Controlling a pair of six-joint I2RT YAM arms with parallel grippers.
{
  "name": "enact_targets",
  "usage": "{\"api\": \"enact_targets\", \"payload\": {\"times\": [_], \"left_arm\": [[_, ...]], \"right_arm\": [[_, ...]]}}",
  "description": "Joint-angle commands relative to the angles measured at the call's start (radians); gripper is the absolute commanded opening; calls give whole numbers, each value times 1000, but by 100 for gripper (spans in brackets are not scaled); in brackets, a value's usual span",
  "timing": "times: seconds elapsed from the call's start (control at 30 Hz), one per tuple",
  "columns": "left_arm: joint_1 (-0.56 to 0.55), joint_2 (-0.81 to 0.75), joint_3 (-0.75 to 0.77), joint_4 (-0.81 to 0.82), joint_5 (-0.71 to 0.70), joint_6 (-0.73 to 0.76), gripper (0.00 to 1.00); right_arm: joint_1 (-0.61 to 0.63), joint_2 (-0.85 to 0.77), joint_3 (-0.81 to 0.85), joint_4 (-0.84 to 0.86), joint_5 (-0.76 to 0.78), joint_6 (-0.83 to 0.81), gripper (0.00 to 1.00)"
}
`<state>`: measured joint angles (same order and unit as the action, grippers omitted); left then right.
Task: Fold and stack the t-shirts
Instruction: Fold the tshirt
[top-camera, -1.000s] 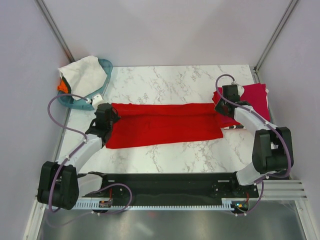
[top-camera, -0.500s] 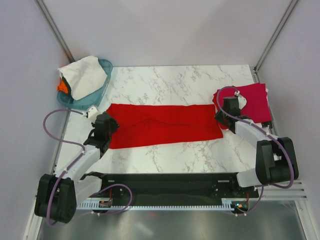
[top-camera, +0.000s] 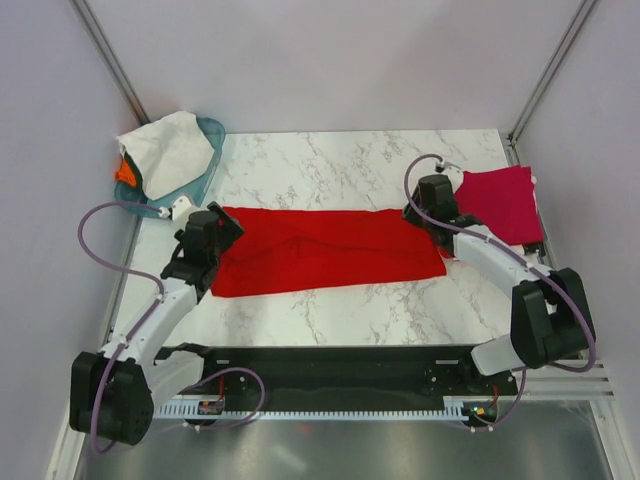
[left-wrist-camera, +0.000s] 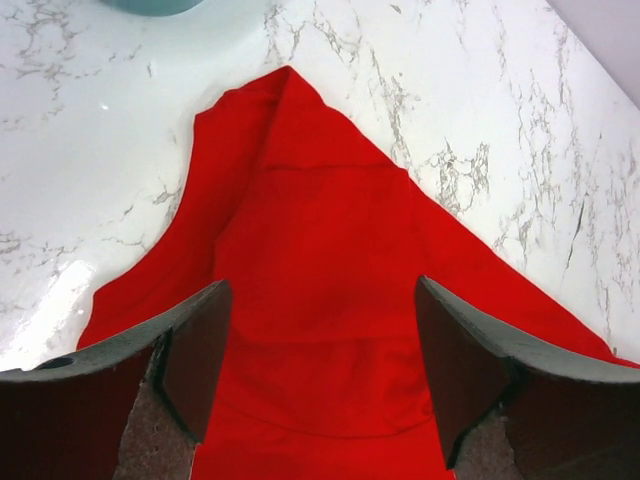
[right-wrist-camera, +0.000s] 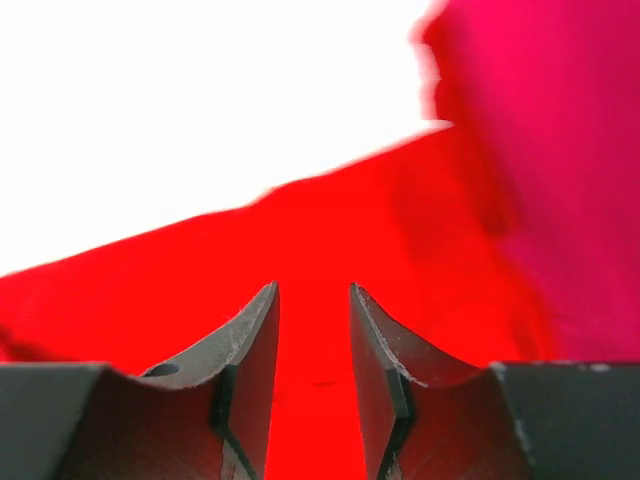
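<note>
Top external: one teal basket (top-camera: 207, 160) at the desk's (top-camera: 340, 160) far left holds the white shirt (top-camera: 165, 150) over an orange item (top-camera: 124, 174). There are more than three shirts in all: the red shirt (top-camera: 320, 250) lies as a long strip mid-desk, and the crimson shirt (top-camera: 500, 200) lies at the right edge. A second ago the right hand (top-camera: 428, 205) sat over the crimson shirt; now it is at the strip's right end. Left wrist: the left hand (left-wrist-camera: 320, 300) is spread wide above the red shirt, holding nothing. Right wrist: the right hand is narrowly parted and empty, over the red shirt.
</note>
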<state>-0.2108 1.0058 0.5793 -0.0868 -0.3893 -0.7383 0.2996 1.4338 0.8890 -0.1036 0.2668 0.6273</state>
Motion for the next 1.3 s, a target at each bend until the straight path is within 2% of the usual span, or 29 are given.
{"api": "enact_targets", "payload": {"times": [0.0,0.2,0.33,0.4,0.47,0.6,0.8,0.93,1.27], "left_arm": [[14,74,82,-48,7,-22,81],[171,189,122,-68,200,-147,77],[209,195,134,-99,308,-141,76],[209,172,140,-126,348,-101,76],[209,130,149,-181,354,-76,78],[255,83,178,-280,369,-13,79],[283,41,172,-326,371,19,78],[291,31,186,-333,385,31,78],[315,30,228,-355,385,83,78]], "right_arm": [[52,86,121,-24,-79,-31,41],[214,226,220,13,-164,2,39],[283,319,280,131,-340,-38,50],[302,393,327,159,-432,-58,52],[320,479,411,162,-506,-78,53],[348,598,566,159,-552,-95,52],[374,741,721,130,-598,-115,54],[394,786,760,105,-617,-129,54],[420,791,722,107,-609,-153,54]]}}
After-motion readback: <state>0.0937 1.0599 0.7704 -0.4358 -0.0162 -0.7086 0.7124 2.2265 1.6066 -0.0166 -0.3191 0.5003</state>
